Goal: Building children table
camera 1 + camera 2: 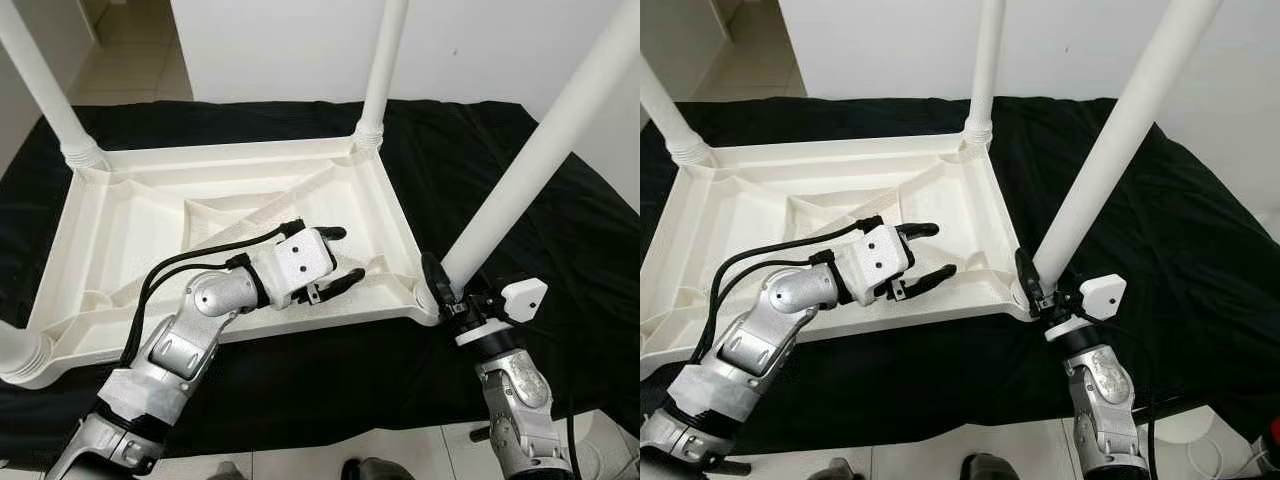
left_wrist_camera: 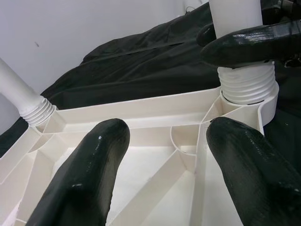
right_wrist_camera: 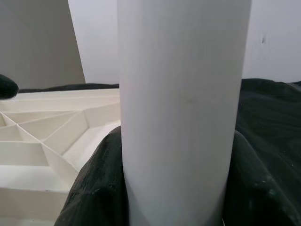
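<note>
Right end effector [image 1: 443, 287] grips table leg [image 1: 530, 160] in upturned tabletop [image 1: 100, 215]

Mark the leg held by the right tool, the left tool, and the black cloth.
table leg [image 1: 520, 170], left eye view, mid shaft.
left tool [image 1: 335, 258], left eye view, between fingertips.
black cloth [image 1: 560, 230], left eye view, bare part.

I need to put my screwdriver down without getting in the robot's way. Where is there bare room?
Free: the black cloth to the robot's right of the upturned tabletop, and its far strip by the wall. Crowded: the near right corner, where the right gripper clasps the leg, and the near rim under the open left gripper.
</note>
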You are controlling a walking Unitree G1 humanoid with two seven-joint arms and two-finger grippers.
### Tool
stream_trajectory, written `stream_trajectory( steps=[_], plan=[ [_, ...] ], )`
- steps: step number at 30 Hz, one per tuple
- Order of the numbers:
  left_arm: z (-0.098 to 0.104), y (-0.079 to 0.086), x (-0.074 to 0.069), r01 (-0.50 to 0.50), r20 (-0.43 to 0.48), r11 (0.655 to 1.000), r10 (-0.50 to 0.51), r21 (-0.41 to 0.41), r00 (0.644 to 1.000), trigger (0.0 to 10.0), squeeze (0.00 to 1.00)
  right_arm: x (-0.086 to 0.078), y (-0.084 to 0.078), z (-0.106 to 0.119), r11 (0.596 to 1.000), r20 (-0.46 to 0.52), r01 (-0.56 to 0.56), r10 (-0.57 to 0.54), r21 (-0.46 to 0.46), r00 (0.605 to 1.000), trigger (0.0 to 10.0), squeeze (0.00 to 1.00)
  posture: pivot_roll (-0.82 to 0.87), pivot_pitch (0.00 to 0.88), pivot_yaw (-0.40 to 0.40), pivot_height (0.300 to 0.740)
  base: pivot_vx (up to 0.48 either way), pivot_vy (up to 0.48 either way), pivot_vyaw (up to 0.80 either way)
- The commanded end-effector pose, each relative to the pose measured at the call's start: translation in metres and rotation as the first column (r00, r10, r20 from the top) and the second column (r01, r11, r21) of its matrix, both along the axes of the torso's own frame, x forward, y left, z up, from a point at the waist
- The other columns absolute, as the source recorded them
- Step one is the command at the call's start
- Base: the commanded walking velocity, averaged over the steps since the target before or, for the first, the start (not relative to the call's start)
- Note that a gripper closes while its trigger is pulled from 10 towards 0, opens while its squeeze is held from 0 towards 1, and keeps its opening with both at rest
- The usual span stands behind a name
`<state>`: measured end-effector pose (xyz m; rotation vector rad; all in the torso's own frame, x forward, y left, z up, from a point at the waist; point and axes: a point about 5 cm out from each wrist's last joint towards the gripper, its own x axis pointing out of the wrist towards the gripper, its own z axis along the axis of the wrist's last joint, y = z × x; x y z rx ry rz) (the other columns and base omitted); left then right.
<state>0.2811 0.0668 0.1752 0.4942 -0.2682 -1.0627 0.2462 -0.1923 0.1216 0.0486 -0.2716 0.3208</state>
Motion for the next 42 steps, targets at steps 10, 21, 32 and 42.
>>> stream_trajectory(
  steps=[10, 21, 32, 42],
  plan=[
    [0.008, 0.005, 0.014, -0.01, -0.079, 0.995, 0.002, -0.096, 0.997, 10.0, 0.25, 0.014, 0.004, 0.052, 0.997, 0.067, -0.063, 0.066, -0.04, 0.996, 10.0, 0.0, 0.06, 0.039, 0.01, 0.74, 0.0, 0.0, 0.0],
    [0.053, -0.001, 0.034, 0.028, -0.173, 0.938, -0.093, -0.347, 0.981, 10.0, 0.59, 0.053, 0.013, 0.077, 0.99, -0.038, -0.109, 0.106, -0.085, 0.994, 10.0, 0.0, 0.06, 0.011, -0.043, 0.74, 0.0, 0.0, 0.0],
    [0.088, -0.025, 0.044, 0.106, -0.232, 0.875, -0.239, -0.473, 0.943, 10.0, 0.0, 0.081, 0.037, 0.084, 0.908, -0.084, -0.304, 0.292, -0.287, 0.953, 10.0, 0.0, 0.07, 0.0, -0.056, 0.74, 0.0, 0.0, 0.0],
    [0.101, -0.034, 0.047, 0.136, -0.291, 0.836, -0.331, -0.531, 0.898, 10.0, 0.0, 0.079, 0.044, 0.09, 0.851, -0.097, -0.418, 0.409, -0.319, 0.907, 10.0, 0.0, 0.07, 0.0, -0.057, 0.74, 0.0, 0.0, 0.0]
  ],
)
